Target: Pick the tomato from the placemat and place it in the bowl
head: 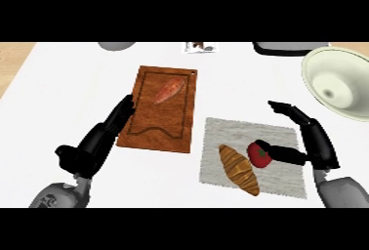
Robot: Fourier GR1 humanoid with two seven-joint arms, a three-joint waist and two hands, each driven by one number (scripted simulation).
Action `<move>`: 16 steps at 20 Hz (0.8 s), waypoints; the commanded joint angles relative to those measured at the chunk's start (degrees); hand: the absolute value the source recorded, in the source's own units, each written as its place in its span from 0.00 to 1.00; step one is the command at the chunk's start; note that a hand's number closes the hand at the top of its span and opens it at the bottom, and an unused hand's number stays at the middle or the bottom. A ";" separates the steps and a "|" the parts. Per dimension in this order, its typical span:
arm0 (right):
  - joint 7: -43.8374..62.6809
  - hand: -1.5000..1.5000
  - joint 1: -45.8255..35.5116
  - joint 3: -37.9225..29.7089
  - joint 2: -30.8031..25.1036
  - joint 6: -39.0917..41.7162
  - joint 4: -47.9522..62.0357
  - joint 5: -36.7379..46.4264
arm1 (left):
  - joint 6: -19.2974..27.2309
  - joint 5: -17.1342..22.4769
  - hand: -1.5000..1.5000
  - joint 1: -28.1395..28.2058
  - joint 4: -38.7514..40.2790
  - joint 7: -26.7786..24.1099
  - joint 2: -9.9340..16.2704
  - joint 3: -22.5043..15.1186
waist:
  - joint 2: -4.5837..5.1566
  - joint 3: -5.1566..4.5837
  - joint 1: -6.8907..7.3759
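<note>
A red tomato (258,156) lies on the grey placemat (245,131), beside a croissant (239,169). My right hand (311,141) is at the placemat's right side; its thumb (281,152) lies against the tomato's right edge while its fingers (290,111) reach up and away, relaxed, not closed round the tomato. The pale green bowl (338,80) stands at the upper right, nothing visible inside it. My left hand (101,139) rests open at the left, fingers straight along the left edge of a wooden cutting board.
The brown cutting board (160,114) carries an orange-brown piece of food (170,91). A grey object (115,45), a small packet (200,47) and a dark tray (284,49) line the far edge. Bare white counter shows between board and placemat.
</note>
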 commanded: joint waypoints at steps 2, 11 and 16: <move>6.30 0.00 -4.95 5.81 -5.03 0.52 1.34 11.24 | -0.55 -0.80 0.50 -0.08 -3.32 1.65 0.15 -0.88 | -0.12 -0.04 1.28; 30.32 0.00 -12.76 15.39 -19.45 27.88 -2.55 15.11 | -1.78 -1.17 0.50 -1.86 0.38 1.02 -0.38 -0.66 | -0.11 -0.31 1.45; 47.43 0.00 -18.83 15.34 -17.64 42.78 -8.28 5.79 | -2.16 -1.11 0.50 0.41 -1.53 1.01 0.19 -0.35 | -0.33 -0.19 1.08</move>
